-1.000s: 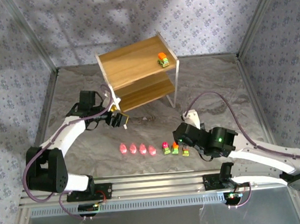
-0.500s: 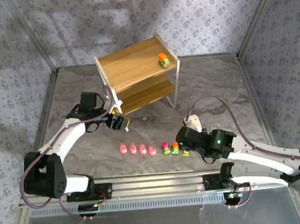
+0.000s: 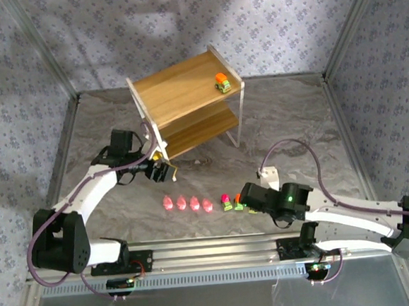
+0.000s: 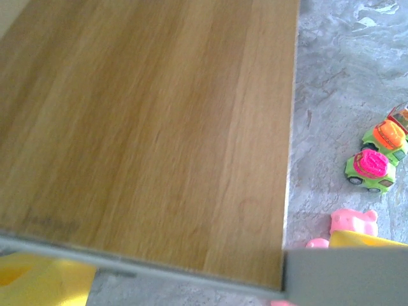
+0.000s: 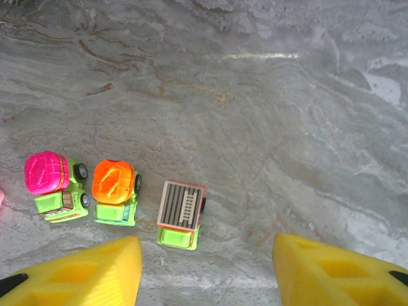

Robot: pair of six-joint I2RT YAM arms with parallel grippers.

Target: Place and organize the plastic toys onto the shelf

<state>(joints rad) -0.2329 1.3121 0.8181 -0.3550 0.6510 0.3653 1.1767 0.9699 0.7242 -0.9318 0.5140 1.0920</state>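
Grey marbled worktop (image 3: pixel 294 124) spans the cell, w/ patterned walls (image 3: pixel 265 20) round it. Shelf (image 3: pixel 178 91), light wood w/ thin white frame, stands at 12 o'clock of the worktop centre, turned a bit askew; both tiers show from the top cam.

L arm (image 3: pixel 93 181) reaches to the shelf's 7 o'clock corner, and the L jaws sit right at the front leg there. In the L wrist view the shelf's wood takes most of the pic and a grey frame edge runs across the bottom. L pads (image 4: pixel 38 280) show far apart in the two lower corners: released, nothing gripped btwn them. Can't tell if they touch the frame.

R arm (image 3: pixel 351 210) lies low over the 4 o'clock part of the worktop, w/ the R jaws down at the 3 o'clock end of the toy row. R wrist view: R pads (image 5: pixel 76 274) apart, released, bare worktop btwn them.

Toys: one orange-top car (image 3: pixel 221 82) is on the top tier, near its 3 o'clock edge. The rest lie on the worktop at 6 o'clock of the shelf, in one line. Four pink figures (image 3: pixel 187 203) take the 9 o'clock end. Next come the pink-top car (image 5: pixel 56 185), second orange-top car (image 5: pixel 116 191) and striped brown-top car (image 5: pixel 180 220). That last one is just at 12 o'clock of the R jaws' gap, nearer the 9 o'clock pad, untouched.
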